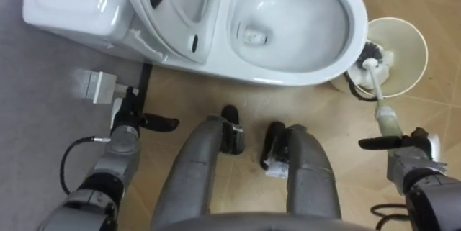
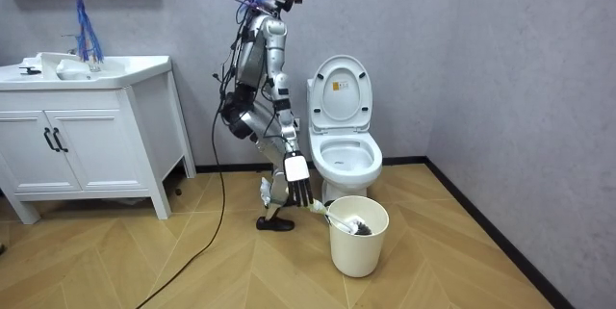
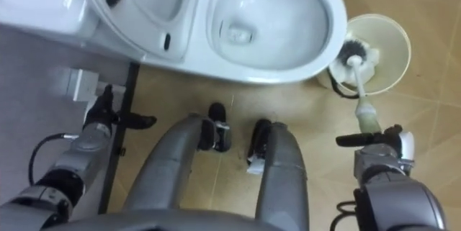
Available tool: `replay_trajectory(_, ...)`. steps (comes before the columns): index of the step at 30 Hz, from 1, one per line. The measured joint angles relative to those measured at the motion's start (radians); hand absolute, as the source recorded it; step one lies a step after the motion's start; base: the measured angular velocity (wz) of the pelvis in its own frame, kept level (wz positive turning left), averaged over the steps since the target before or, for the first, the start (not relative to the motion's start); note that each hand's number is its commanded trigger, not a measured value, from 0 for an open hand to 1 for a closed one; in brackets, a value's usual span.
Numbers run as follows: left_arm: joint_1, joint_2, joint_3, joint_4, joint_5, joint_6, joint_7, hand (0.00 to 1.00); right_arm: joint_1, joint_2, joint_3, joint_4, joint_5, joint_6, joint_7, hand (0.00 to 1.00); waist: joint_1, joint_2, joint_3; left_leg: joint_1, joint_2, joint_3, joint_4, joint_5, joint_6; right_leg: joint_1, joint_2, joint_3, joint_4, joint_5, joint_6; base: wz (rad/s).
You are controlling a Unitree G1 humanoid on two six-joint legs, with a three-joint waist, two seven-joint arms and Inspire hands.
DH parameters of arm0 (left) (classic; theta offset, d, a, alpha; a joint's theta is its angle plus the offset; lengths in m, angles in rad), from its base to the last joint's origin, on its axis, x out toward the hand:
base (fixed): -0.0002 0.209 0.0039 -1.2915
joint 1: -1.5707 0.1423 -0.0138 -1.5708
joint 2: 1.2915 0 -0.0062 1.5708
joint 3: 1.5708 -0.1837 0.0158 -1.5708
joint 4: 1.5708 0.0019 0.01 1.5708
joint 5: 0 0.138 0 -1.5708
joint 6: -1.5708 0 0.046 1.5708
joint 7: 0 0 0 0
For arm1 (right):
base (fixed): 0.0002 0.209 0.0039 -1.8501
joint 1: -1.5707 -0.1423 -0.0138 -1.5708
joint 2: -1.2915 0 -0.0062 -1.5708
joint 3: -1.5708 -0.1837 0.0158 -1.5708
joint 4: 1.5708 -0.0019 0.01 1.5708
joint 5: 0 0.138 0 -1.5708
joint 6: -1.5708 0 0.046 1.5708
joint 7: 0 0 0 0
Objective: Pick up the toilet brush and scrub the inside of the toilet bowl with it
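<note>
**Brush head resting in the bucket, handle in the right hand**

The right arm reaches down and forward beside the toilet [image 1: 346,4]. The right hand [image 1: 414,152] is closed on the pale, translucent end of the toilet brush [image 1: 376,91], with its thumb stuck out straight to the side. The brush's thin white shaft slants up from the hand into the bucket [image 1: 416,37], where its dark bristled head lies. The bucket is round, cream-coloured plastic and stands on the wooden herringbone floor [image 1: 324,109], touching the bowl's front. The toilet is glossy white ceramic with an oval bowl and a raised lid [image 1: 180,1]. The left hand [image 1: 128,119] hangs low near the cistern [image 1: 65,4], fingers loosely straight, thumb out, holding nothing.
</note>
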Motion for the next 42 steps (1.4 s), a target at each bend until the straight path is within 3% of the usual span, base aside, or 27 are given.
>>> replay_trajectory(8, -0.021, 0.002, -0.047, -0.155, 0.010, -0.001, -0.013, 0.00, -0.041, -0.028, 0.039, -0.005, 0.007, -0.004, 0.000, 0.00, 0.027, 0.005, 0.0026, -0.166, -0.002, 0.001, 0.171, -0.034, -0.005, -0.160, -0.032, -0.002, 0.190, -0.059, -0.030, 0.08)
replay_trajectory(18, -0.017, 0.016, -0.086, -0.208, 0.012, -0.001, -0.013, 0.00, -0.033, -0.068, 0.117, -0.013, -0.001, -0.021, -0.014, 0.00, 0.032, 0.010, 0.0033, -0.221, 0.005, 0.000, 0.224, -0.046, -0.023, -0.216, -0.032, -0.001, 0.246, -0.079, -0.048, 0.01)
replay_trajectory(19, -0.016, 0.016, -0.090, -0.213, 0.011, -0.001, -0.013, 0.00, -0.038, -0.069, 0.122, -0.017, -0.001, -0.021, -0.021, 0.70, 0.036, 0.011, 0.0033, -0.228, 0.006, 0.000, 0.230, -0.047, -0.026, -0.223, -0.031, -0.001, 0.252, -0.080, -0.049, 0.00)
replay_trajectory(20, -0.017, 0.020, -0.106, -0.213, 0.011, -0.001, -0.013, 0.00, -0.037, -0.070, 0.135, -0.019, 0.000, -0.021, -0.023, 1.00, 0.039, 0.011, 0.0033, -0.229, 0.005, 0.001, 0.233, -0.049, -0.028, -0.224, -0.033, -0.001, 0.257, -0.082, -0.049, 0.00)
replay_trajectory(28, -0.010, 0.025, -0.144, -0.230, 0.009, -0.001, -0.015, 0.00, -0.038, -0.081, 0.178, -0.021, 0.022, -0.024, 0.008, 1.00, 0.050, 0.011, 0.0032, -0.229, 0.011, 0.001, 0.236, -0.061, -0.041, -0.227, -0.030, -0.001, 0.264, -0.096, -0.064, 0.01)
replay_trajectory(35, 0.029, 0.033, -0.143, -0.284, 0.001, -0.003, -0.036, 0.00, 0.000, -0.082, 0.190, -0.019, 0.118, -0.031, 0.033, 1.00, 0.043, 0.010, 0.0037, -0.222, 0.001, -0.002, 0.254, -0.086, -0.049, -0.215, -0.034, -0.006, 0.279, -0.111, -0.081, 0.02)
replay_trajectory(42, 0.042, 0.044, -0.142, -0.284, 0.000, -0.011, -0.056, 0.00, 0.013, -0.079, 0.198, -0.019, 0.141, -0.021, 0.072, 1.00, 0.027, 0.007, 0.0047, -0.220, 0.016, -0.006, 0.286, -0.109, -0.046, -0.203, -0.030, -0.009, 0.296, -0.129, -0.077, -0.03)
